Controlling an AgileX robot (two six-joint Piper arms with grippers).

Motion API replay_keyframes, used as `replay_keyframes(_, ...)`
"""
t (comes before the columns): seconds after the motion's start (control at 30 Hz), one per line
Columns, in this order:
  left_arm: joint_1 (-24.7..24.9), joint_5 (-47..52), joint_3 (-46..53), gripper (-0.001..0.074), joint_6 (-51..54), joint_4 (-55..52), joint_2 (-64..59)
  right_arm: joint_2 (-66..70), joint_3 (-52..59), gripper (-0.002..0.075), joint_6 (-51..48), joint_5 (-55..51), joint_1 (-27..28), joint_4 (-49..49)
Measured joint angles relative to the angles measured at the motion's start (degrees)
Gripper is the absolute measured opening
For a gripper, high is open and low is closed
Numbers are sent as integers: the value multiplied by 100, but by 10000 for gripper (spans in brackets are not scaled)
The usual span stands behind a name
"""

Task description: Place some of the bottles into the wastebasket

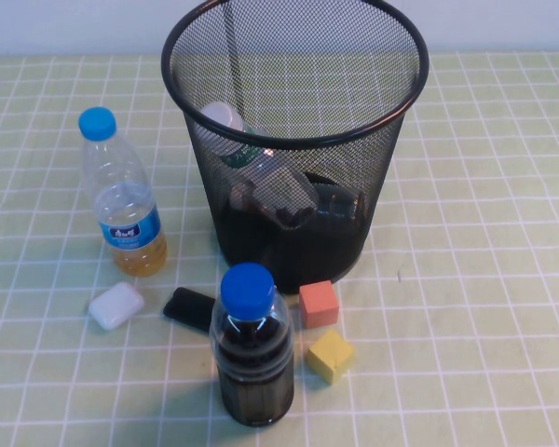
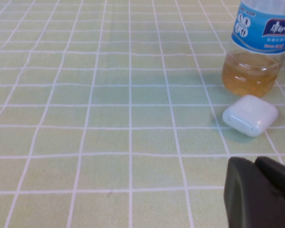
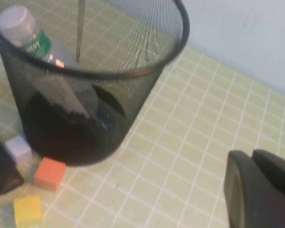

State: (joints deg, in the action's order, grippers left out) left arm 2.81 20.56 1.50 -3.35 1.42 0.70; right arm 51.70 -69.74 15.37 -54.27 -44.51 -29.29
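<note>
The black wire-mesh wastebasket [image 1: 293, 140] stands at the middle of the table. The tall clear bottle with white cap and green label [image 1: 247, 154] lies slanted inside it, cap up against the left wall; it also shows in the right wrist view [image 3: 31, 38] inside the wastebasket [image 3: 133, 71]. I cannot make out the smaller brown-labelled bottle among the dark shapes at the basket's bottom. My left gripper [image 2: 254, 161] is shut and empty, low over the cloth near the white case. My right gripper [image 3: 251, 154] is shut and empty, to the right of the basket. Neither shows in the high view.
A blue-capped bottle with yellow liquid [image 1: 121, 200] stands left of the basket. A blue-capped bottle of dark liquid [image 1: 252, 349] stands in front. Between them lie a white case [image 1: 116, 305] and a black object [image 1: 191, 307]. An orange cube [image 1: 318, 304] and a yellow cube [image 1: 330, 355] sit beside the basket's front.
</note>
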Motion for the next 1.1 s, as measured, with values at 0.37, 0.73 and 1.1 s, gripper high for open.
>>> replay_keyframes(0.37,0,0,0,-1,0,0,0,-404,568,-7,49,-481,0,0)
replay_keyframes(0.73,0,0,0,-1,0,0,0,-987,763,-7,14,595,895,516)
replay_keyframes(1.1,0,0,0,-1,0,0,0,-2688,4241,-7,-1772,3631,3503,3507)
